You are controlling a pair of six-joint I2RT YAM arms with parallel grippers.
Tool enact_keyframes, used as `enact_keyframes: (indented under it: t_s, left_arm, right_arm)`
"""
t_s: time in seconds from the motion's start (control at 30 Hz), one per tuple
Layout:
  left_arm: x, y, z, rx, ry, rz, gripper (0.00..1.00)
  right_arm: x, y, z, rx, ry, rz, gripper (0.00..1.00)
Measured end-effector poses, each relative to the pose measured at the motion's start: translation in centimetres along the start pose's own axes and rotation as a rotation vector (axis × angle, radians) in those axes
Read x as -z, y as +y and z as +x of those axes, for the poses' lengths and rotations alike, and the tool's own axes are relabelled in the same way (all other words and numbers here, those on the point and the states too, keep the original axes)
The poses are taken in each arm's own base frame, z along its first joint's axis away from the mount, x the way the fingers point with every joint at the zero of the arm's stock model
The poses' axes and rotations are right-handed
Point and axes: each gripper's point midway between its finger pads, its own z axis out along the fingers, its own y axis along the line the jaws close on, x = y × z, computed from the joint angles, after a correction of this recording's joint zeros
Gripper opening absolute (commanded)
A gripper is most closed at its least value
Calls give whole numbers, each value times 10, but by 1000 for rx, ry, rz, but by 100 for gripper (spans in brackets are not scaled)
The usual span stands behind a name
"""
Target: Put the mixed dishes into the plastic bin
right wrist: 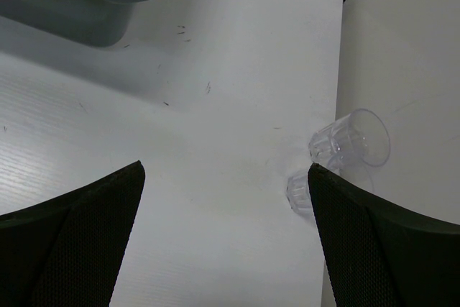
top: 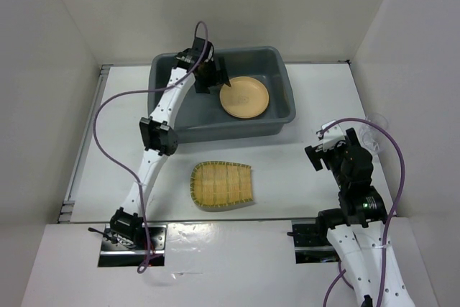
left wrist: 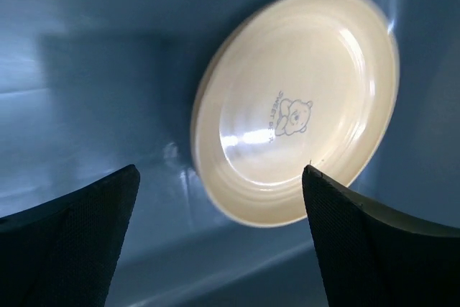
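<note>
Left arm [top: 162, 116]: stretched forward, reaching over the plastic bin [top: 215, 131].
Left hand [top: 212, 77]: above bin's left half, fingers apart, empty.
Right arm [top: 356, 177]: folded, right of bin.
Right hand [right wrist: 226, 239]: fingers apart, empty.

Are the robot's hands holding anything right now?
No. The left gripper is open above the plate in the bin, and the right gripper is open near the cups.

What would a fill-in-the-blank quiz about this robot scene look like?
1. The yellow plate lies ___ the plastic bin.
2. The woven tray, on the table, is not inside the bin but ___ it.
3. The left gripper hovers above the plate with its jaws ___.
4. The clear glass cups lie on the ___ side of the table.
Missing words: inside; outside; open; right.
</note>
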Motion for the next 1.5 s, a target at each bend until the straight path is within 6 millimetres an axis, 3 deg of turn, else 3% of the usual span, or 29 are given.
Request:
enact_keyframes:
  t_s: [0.1,0.2,0.3,0.4,0.5,0.6,0.67,0.73,0.8,0.87,1.07,1.13,1.33,1.5]
  left_arm:
    - [43,-1,-26,-69,-101,-57,100]
    - [121,-18,-54,-136,-233,-68,100]
    - [214,-38,-68,-156,-378,-66,100]
    - [293,-40,-49,-138,-443,-102,100]
    - [338,-23,-7,-109,-469,-113,100]
    - [344,19,62,-47,-468,-53,100]
    - [337,48,109,-14,-406,-37,100]
    - [331,51,136,-7,-368,9,100]
    - [317,39,159,-38,-318,90,100]
    - [290,36,190,-62,-243,164,100]
    - [238,96,295,8,8,144,100]
    - [233,101,310,13,45,144,100]
    - [214,86,321,-26,105,158,100]
    - [173,110,348,-33,231,35,100]
  right_arm:
    - [0,0,0,0,0,0,99]
    - [0,0,0,0,1,0,99]
    - [-1,2,0,3,0,-7,99]
    - [-2,7,-2,10,-5,-31,99]
    - [-2,12,-4,18,-15,-51,99]
    - [-2,14,-6,20,-22,-59,99]
    - [-1,16,-7,22,-29,-68,99]
    - [-1,18,-8,24,-32,-76,99]
    - [-1,18,-8,24,-34,-79,99]
    - [-1,20,-9,25,-37,-87,99]
    - [-1,29,-13,35,-59,-130,99]
    - [-1,29,-14,36,-60,-131,99]
    - [-1,29,-14,36,-60,-130,99]
    - [0,29,-15,35,-66,-127,99]
